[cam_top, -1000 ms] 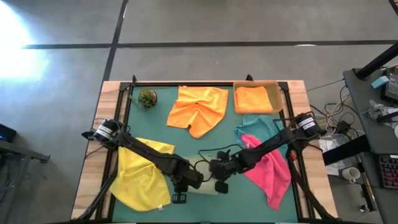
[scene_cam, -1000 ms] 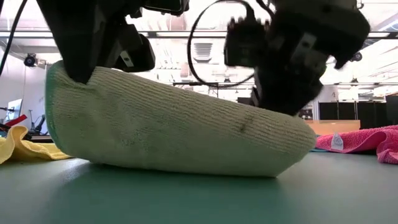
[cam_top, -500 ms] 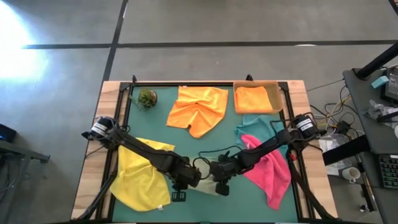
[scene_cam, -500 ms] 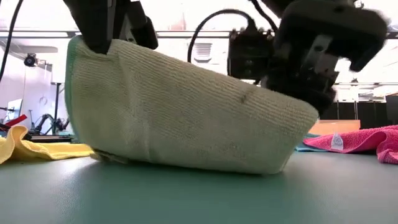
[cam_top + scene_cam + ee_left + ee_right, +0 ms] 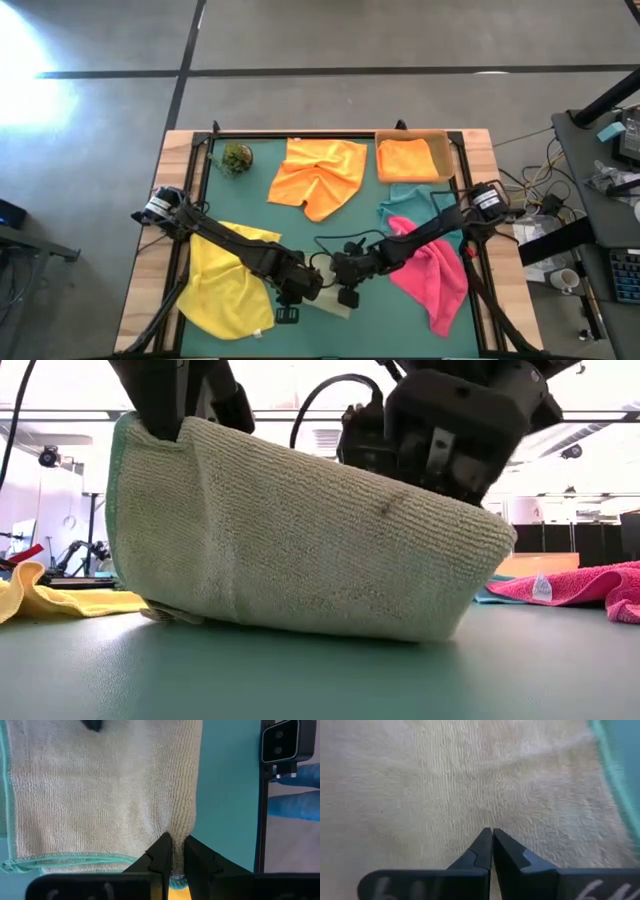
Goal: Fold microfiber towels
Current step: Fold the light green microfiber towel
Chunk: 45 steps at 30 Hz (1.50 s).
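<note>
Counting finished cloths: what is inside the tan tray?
One folded orange towel lies in the tan tray, filling most of it. Anything beneath it is covered and cannot be seen.

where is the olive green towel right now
In the high view the olive green towel sits at the table's near edge, centre, between the yellow towel and pink towel, pinched by the left tool.
</note>
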Tool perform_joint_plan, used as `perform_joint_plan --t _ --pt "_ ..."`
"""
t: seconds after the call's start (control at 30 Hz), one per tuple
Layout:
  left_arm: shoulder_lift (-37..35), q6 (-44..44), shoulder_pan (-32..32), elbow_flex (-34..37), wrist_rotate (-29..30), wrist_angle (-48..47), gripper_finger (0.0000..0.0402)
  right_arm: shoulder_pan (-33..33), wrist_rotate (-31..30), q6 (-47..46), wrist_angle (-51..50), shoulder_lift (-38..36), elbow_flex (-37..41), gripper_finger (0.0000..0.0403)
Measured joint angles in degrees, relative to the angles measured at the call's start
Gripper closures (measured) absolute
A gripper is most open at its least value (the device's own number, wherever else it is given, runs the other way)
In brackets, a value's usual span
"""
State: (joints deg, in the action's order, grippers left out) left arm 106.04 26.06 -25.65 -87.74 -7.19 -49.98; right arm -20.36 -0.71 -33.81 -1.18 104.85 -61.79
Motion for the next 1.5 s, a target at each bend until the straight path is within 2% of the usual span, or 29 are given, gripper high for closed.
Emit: perform_joint_plan --t 0.33,0.5,0.7,0.8,0.93,1.07,1.23,1.37,1.5 --pt "0.00 0.02 0.00 0.00 0.23 -0.16 0.0373 -0.13 2.73 -2.08 0.38 2.40 -0.76 0.0394" --pt "0.00 0.07 0.00 0.01 0.23 -0.60 0.0373 -0.79 2.69 -1.56 -3.19 -2.12 -0.69 0.0394" --pt "0.00 0.20 0.00 0.02 0.23 -0.63 0.0373 -4.56 2.64 -1.90 -11.10 -10.20 -0.71 0.0394" --pt "0.00 0.24 0.00 0.02 0.23 -0.61 0.0373 -7.62 1.15 -2.92 -10.35 -13.11 -0.73 0.0394" --pt "0.00 0.34 0.00 0.02 0.25 -0.61 0.0373 -11.80 -2.43 -2.47 -9.62 -13.52 -0.77 0.0386" --pt "0.00 0.37 0.00 0.02 0.25 -0.63 0.0373 -13.51 -2.27 -3.73 -7.17 -11.50 -0.73 0.0352" --pt "0.00 0.35 0.02 0.02 0.23 -0.56 0.0373 -13.89 -2.64 -2.86 -4.03 -9.42 -0.73 0.0282" --pt "0.00 0.46 0.02 0.02 0.23 -0.56 0.0373 -13.88 -6.56 -0.74 -3.53 -7.31 -0.78 0.0226" --pt "0.00 0.46 0.04 0.02 0.23 -0.54 0.0373 -13.87 -7.03 0.66 -0.23 -5.35 -0.73 0.0188"
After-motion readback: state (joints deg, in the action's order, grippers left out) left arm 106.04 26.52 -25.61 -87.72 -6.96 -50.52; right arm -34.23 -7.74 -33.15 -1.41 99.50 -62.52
